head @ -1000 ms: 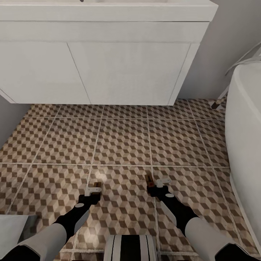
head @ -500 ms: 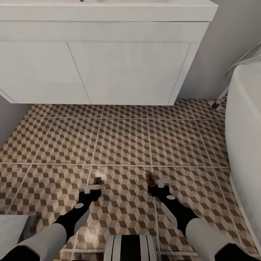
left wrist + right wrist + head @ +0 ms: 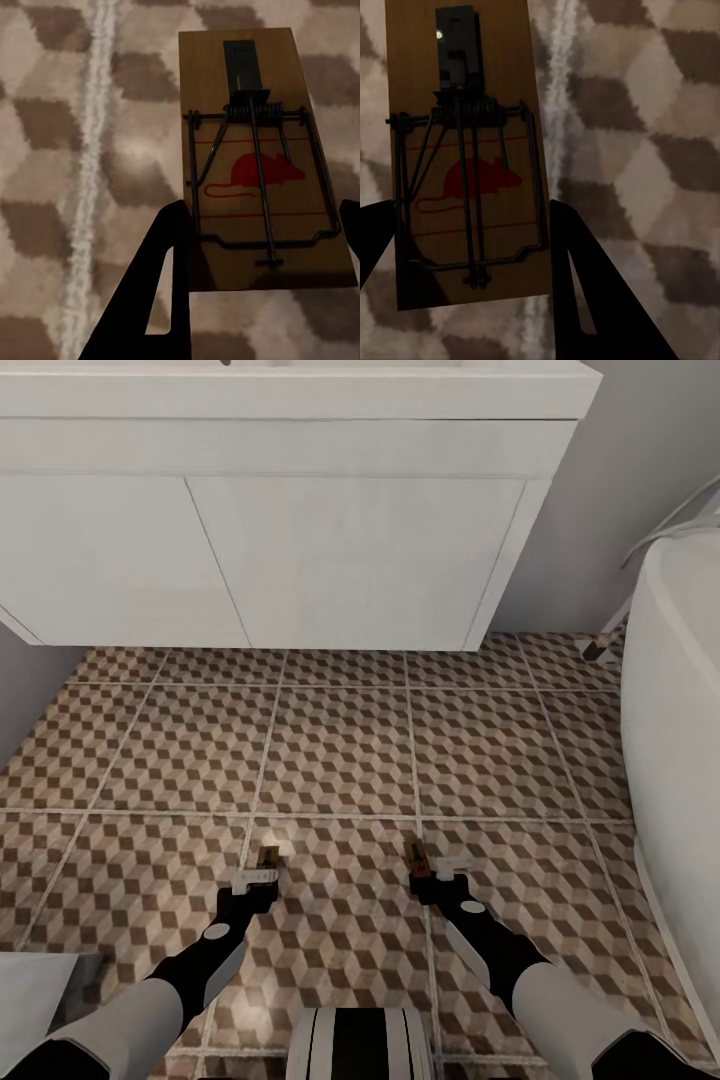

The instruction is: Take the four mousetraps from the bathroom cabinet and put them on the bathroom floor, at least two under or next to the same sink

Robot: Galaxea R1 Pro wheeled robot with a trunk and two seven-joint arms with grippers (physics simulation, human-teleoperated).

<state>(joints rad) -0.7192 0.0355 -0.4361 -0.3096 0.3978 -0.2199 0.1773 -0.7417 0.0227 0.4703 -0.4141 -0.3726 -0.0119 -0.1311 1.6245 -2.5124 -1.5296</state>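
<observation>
Two mousetraps, brown boards with a red mouse print and a wire spring, are held low over the bathroom floor point(image 3: 340, 750). My left gripper point(image 3: 255, 880) point(image 3: 262, 217) is shut on one mousetrap point(image 3: 268, 855) point(image 3: 255, 150), its fingers against the board's two long edges. My right gripper point(image 3: 437, 872) point(image 3: 469, 217) is shut on the other mousetrap point(image 3: 414, 854) point(image 3: 465, 150) the same way. Both stand about one tile in front of the bathroom sink's white vanity point(image 3: 300, 560). The cabinet is in view.
A white bathtub point(image 3: 680, 740) bounds the floor on the right. A grey wall point(image 3: 25, 680) closes the left side. Under the wall-hung vanity the patterned tiles run on. My own base point(image 3: 360, 1045) shows at the bottom edge.
The left gripper has shifted a little forward, and its mousetrap now sticks out ahead of the fingers instead of lying across them. The right gripper and its mousetrap have barely moved.
</observation>
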